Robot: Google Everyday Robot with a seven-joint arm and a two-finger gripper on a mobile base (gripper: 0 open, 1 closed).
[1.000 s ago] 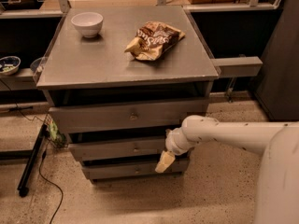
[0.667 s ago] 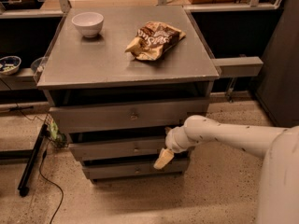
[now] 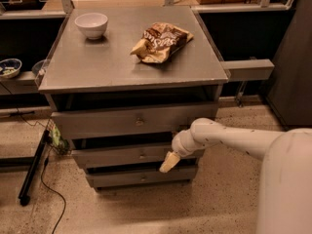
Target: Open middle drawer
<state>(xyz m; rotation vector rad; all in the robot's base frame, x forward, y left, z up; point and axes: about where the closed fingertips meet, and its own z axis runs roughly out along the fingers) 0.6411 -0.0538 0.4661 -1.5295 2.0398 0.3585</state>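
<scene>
Grey, flat and rigid: the middle drawer [image 3: 112, 156] is the second of three fronts on the cabinet, below the taller top drawer [image 3: 97, 123] and above the narrow bottom drawer [image 3: 126, 178]. A dark gap shows along its upper edge; I judge it not yet meaningfully drawn out, though I cannot confirm how far it sits forward. My gripper [image 3: 169, 162] is low at the right part of that front, over its lower edge and to the right of the small round knob [image 3: 142, 155], near it but not on it. The gripper is open; I cannot tell from this view whether it touches the front. Handling assessment: the front looks stiff and smooth, with no lip or recess on view, so the centre knob is the only sound place to take hold. The knob is small and probably slick, so a shallow or off-centre hold could slip off under pull. I expect the drawer to run straight on slides with moderate weight; contents are hidden. A pull should go squarely outward, since force at the right side may rack the drawer. On the cabinet top, a white bowl [image 3: 91, 24] and a crumpled snack bag [image 3: 161, 42] stand well away from the work.
</scene>
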